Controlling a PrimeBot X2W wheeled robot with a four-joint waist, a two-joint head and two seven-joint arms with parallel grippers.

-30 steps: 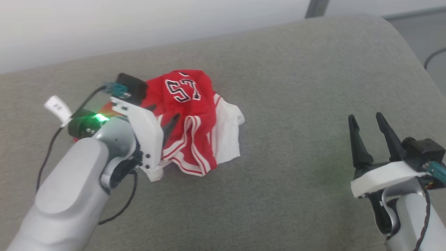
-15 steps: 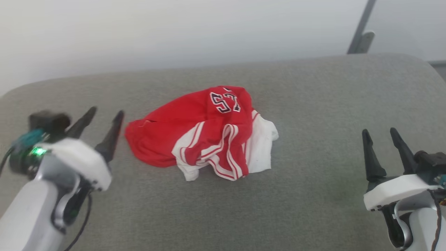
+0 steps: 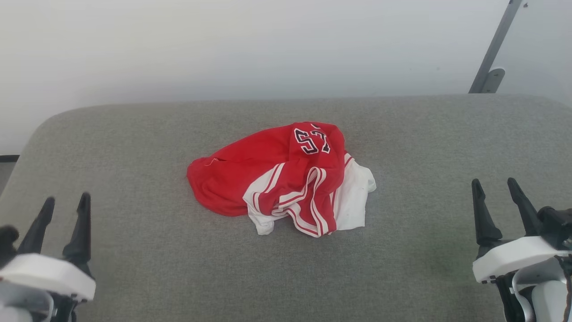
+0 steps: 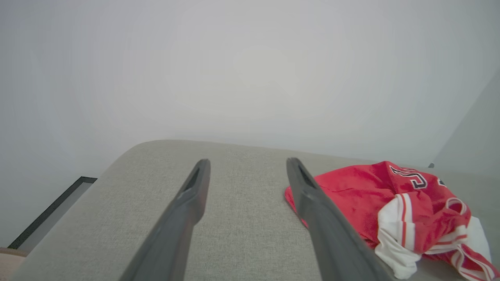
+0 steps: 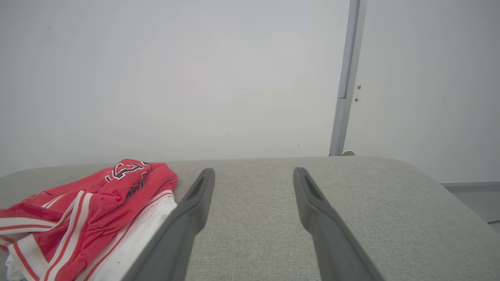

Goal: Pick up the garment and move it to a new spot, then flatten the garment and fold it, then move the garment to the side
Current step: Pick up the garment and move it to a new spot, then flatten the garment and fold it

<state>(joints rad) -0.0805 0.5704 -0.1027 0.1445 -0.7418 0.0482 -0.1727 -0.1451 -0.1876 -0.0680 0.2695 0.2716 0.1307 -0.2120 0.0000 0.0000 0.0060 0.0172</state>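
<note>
The garment (image 3: 286, 176), a red jersey with white panels and striped trim, lies crumpled in a heap at the middle of the grey padded surface (image 3: 134, 134). Black lettering shows upside down on its top fold. My left gripper (image 3: 65, 201) stands open at the lower left, well apart from the cloth, with nothing between its fingers. At the lower right my right gripper (image 3: 494, 185) is open too and empty. In the left wrist view the garment (image 4: 390, 203) sits right of the left gripper (image 4: 246, 162). In the right wrist view the garment (image 5: 86, 210) lies left of the right gripper (image 5: 254, 171).
A pale wall (image 3: 223, 44) rises behind the grey surface. A grey metal post (image 3: 491, 53) stands at the back right. The surface's rounded edges fall away at far left and far right, with bare fabric on both sides of the heap.
My left gripper has moved away from the garment and drawn back to the lower left. The camera has swung, so the whole picture has shifted. The garment lies as it did.
</note>
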